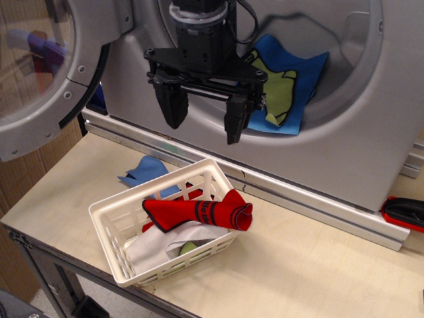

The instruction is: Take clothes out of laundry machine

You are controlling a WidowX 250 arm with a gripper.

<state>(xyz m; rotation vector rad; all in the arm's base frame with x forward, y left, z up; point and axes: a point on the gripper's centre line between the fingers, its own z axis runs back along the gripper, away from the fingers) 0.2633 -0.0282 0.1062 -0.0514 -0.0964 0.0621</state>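
The bright blue cloth with a lime-green patch [286, 89] lies draped over the lower rim of the drum opening of the grey washer [344, 152]. The round glass door [40, 66] stands swung open at the left. My gripper [204, 114] hangs in front of the drum opening, just left of the blue cloth. Its two black fingers [173, 106] point down and stand apart, with nothing between them.
A white slatted basket [126, 255] sits on the wooden table below the gripper, holding a red cloth with black trim [199, 213] and a white cloth. A small light-blue cloth [147, 169] lies behind the basket. A red-black object [404, 213] lies at the right edge.
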